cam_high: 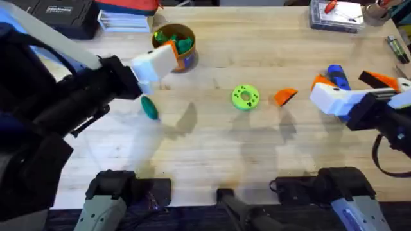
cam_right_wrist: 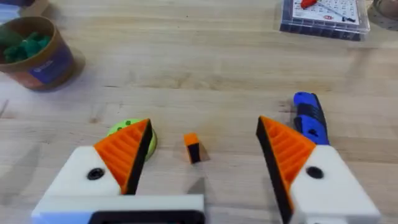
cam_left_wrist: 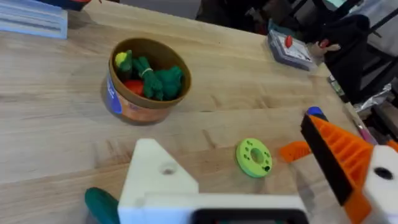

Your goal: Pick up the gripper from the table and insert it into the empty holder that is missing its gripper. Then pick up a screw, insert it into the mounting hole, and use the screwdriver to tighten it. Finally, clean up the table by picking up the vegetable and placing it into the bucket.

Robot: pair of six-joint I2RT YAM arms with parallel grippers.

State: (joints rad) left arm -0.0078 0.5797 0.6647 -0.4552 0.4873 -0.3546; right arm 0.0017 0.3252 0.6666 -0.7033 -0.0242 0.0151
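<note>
On the wooden surface [cam_high: 212, 147], the dark green vegetable [cam_high: 149, 107] is lying just beside the left hand [cam_high: 154, 67], whose fingers are spread empty. Small, smooth and likely light, it is probably best pinched across its middle. The right hand [cam_right_wrist: 202, 149] is hovering wide open, empty, near the blue screwdriver [cam_right_wrist: 309, 115].

No readable text anywhere. The bucket [cam_left_wrist: 147, 87] carries a blue label [cam_left_wrist: 114, 99] with pale marks on it (same label seen from the right wrist, also unreadable). A dark box [cam_high: 59, 15] at the far left of the desk [cam_high: 212, 147] has a line of white print, letters too small to make out. A clear case [cam_right_wrist: 323, 15] at the far right of the desk holds a printed white sheet, markings illegible. No numbers, brands or signs can be made out on anything else.
</note>
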